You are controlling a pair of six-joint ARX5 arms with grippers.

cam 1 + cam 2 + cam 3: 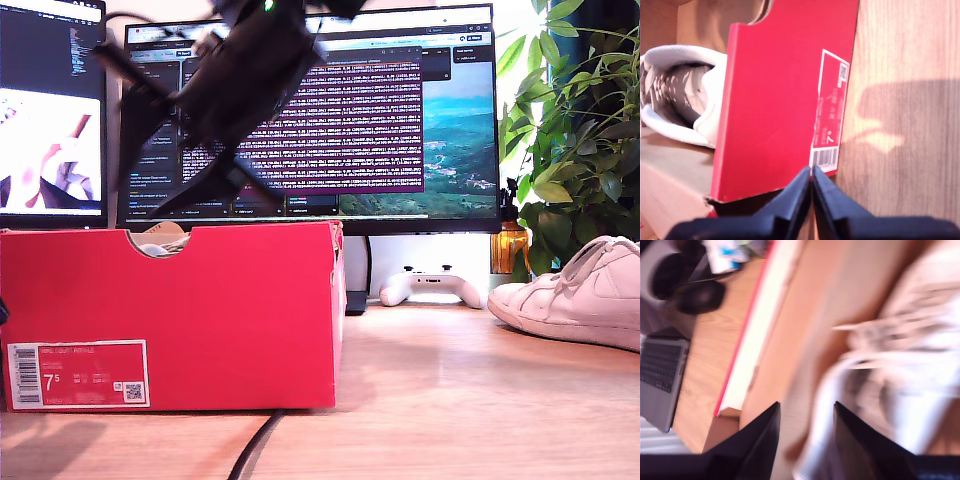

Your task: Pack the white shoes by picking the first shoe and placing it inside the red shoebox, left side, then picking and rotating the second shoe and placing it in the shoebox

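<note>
The red shoebox (200,320) stands at the exterior view's left, its white label facing the camera. One white shoe (685,95) lies inside it, and a sliver of it shows through the notch (160,240). The other white shoe (575,290) rests on the table at the exterior view's right. My first gripper (811,172) is shut on nothing, above the table beside the box's (775,100) labelled wall. My second gripper (805,435) is open over the blurred shoe (900,365) in the box, whose rim lies between its fingers. A blurred dark arm (230,90) hangs above the box.
A white game controller (432,287) sits behind on the table, under a wide monitor (380,110). A plant (575,130) fills the exterior view's right. A black cable (255,450) runs from under the box. A laptop (660,375) and headphones (695,290) lie beyond the box.
</note>
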